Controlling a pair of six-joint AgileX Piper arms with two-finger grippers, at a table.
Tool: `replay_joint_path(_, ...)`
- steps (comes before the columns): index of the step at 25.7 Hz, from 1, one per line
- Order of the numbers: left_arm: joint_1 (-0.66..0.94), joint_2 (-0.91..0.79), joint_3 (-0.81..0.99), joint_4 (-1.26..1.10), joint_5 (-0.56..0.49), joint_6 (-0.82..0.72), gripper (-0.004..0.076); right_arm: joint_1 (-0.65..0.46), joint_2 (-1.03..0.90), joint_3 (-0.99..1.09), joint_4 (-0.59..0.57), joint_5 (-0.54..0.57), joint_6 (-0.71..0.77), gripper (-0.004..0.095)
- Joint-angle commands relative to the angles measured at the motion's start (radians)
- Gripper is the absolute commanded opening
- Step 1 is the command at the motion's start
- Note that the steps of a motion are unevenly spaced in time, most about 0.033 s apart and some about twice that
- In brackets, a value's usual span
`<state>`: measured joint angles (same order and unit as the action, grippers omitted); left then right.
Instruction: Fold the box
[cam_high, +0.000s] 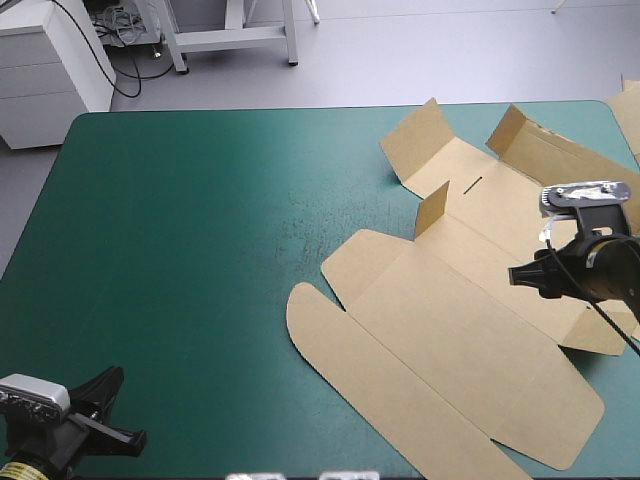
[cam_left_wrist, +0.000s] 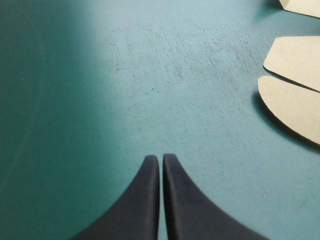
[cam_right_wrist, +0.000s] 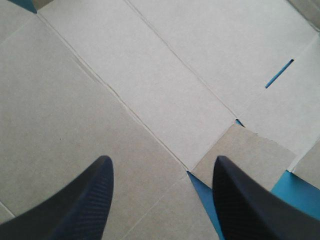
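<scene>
- Mostly flat, the box (cam_high: 460, 330) is a cut sheet of brown board. It lies open on the right half of the worktop (cam_high: 200, 250), from near the front edge toward the far right corner.
- At its far end a left flap (cam_high: 415, 140) and a right flap (cam_high: 520, 125) stand tilted up off the sheet.
- A smaller flap (cam_high: 432, 208) is raised at the left edge of the panel nearer the middle, and a narrow slot (cam_high: 472, 184) is cut in the board just beyond it.
- At the sheet's near left, 2 rounded flaps (cam_left_wrist: 295, 107) lie flat on the teal-green cover, side by side with a thin gap between them.
- The right tool (cam_right_wrist: 162, 165) hangs over the right side of the box, its 2 black fingers standing wide apart with nothing between them. Beneath them are creased panels and a little teal-green showing through cuts in the board.
- The left tool (cam_left_wrist: 161, 159) is at the worktop's front left corner, well apart from the box. Its fingers are pressed together in 1 pointed arch over bare cover, with the rounded flaps ahead and off to the side.
</scene>
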<state>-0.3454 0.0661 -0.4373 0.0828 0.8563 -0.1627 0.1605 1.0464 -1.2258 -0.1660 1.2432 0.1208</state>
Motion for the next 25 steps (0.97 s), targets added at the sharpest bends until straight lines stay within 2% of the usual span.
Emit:
replay_joint_path(1, 0.002, 0.017, -0.019, -0.002, -0.073, -0.001, 0.0006, -0.001, -0.068, -0.036, -0.067, 0.008, 0.038, 0.0545)
replay_joint_path(13, 0.002, 0.017, -0.019, -0.002, -0.073, -0.001, 0.0006, -0.002, -0.158, -0.034, -0.186, 0.009, 0.153, 0.0541)
replay_joint_path(16, 0.002, 0.017, -0.019, 0.001, -0.073, -0.001, 0.0006, -0.042, -0.158, -0.034, -0.186, 0.009, 0.178, 0.0537)
replay_joint_path(20, 0.002, 0.017, -0.019, 0.003, -0.073, -0.001, 0.0006, -0.159, -0.158, -0.034, -0.143, 0.009, 0.155, 0.0533)
replay_joint_path(25, 0.002, 0.017, -0.019, 0.029, -0.073, -0.001, 0.0006, -0.464, -0.154, -0.017, 0.034, 0.009, -0.030, 0.0514)
